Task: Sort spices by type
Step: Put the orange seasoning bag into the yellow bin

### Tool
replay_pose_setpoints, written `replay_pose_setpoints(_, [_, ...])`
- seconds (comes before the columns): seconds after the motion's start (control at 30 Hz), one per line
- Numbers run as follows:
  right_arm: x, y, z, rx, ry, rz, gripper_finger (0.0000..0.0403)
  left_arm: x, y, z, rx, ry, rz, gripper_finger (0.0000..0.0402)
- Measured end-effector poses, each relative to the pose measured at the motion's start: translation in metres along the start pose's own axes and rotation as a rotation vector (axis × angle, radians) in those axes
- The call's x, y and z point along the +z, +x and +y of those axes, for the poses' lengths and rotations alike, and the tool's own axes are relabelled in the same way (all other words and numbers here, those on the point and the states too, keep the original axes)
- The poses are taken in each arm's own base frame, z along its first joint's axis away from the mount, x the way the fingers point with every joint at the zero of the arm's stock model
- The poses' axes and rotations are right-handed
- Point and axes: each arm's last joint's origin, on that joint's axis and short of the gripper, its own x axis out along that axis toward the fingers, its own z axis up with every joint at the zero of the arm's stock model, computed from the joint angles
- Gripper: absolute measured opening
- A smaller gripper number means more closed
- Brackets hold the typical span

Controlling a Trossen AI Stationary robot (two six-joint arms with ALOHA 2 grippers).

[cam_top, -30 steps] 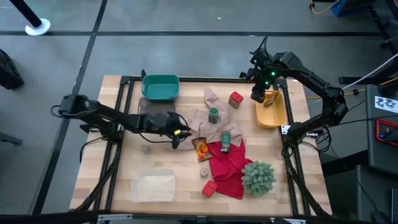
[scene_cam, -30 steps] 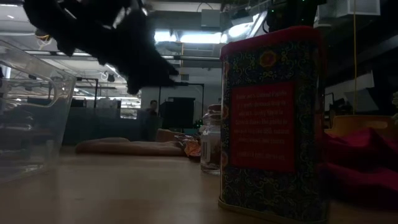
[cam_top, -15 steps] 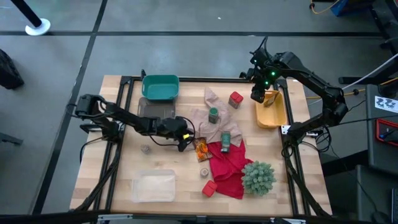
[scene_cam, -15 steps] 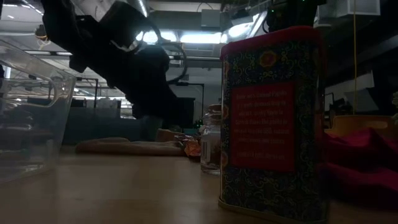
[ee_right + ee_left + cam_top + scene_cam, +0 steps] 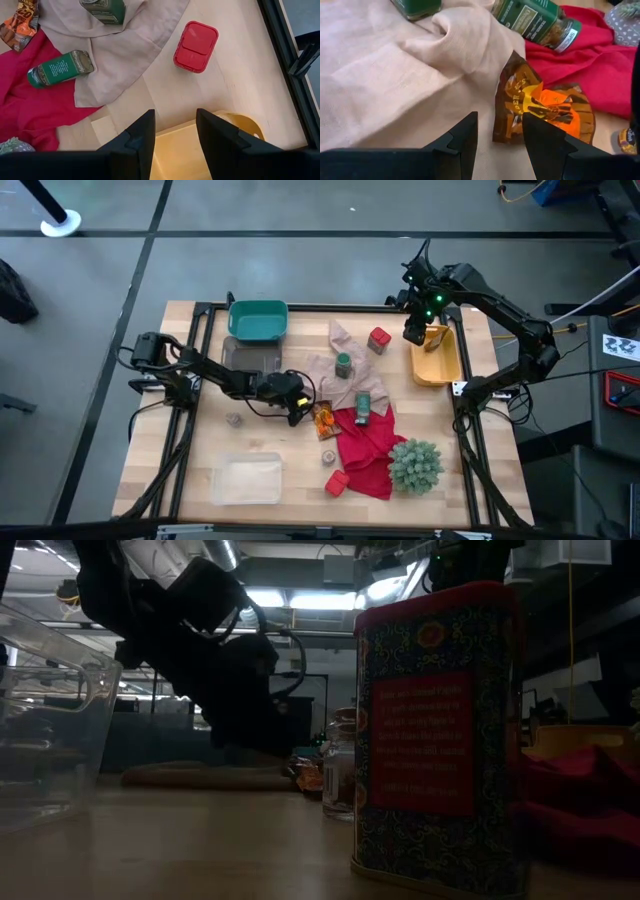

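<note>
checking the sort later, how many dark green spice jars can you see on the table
2. One green jar stands upright on the beige cloth near the table's middle; the other green jar lies on its side, straddling the beige and red cloth. More could be hidden under the cloths.

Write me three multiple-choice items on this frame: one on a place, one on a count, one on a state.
1. Where does the right gripper hover?
A. over the yellow tray
B. over the teal bin
C. over the plant

2. How many red tins show in the high view?
A. one
B. two
C. four

3. How are the left gripper's fingers?
A. shut on a jar
B. open, at the orange packet
C. shut, empty

Answers: 1 A, the right wrist view shows the tray right below its fingers. 2 B, one red tin by the tray, another red tin at the red cloth. 3 B, a clear gap shows between them.
</note>
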Motion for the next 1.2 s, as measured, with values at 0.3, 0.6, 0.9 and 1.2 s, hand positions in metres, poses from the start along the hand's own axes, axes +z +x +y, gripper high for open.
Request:
replay_pose_setpoints(0.3, [0.002, 0.0, -0.001, -0.007, -0.005, -0.021, 0.0143, -0.006, 0.006, 0.003, 0.012, -0.008, 0.022, 0.014])
replay_pose_setpoints(0.6, [0.002, 0.0, -0.001, -0.007, -0.004, -0.02, 0.0143, -0.009, 0.016, 0.0, 0.013, 0.009, 0.044, 0.014])
replay_pose_setpoints(0.9, [0.002, 0.0, -0.001, -0.007, -0.005, -0.02, 0.0143, -0.009, 0.019, -0.006, -0.008, 0.052, 0.033, 0.014])
replay_pose_setpoints(1.2, [0.002, 0.0, -0.001, -0.007, -0.004, -0.019, 0.0143, -0.008, 0.019, -0.01, -0.042, 0.113, 0.022, 0.0133])
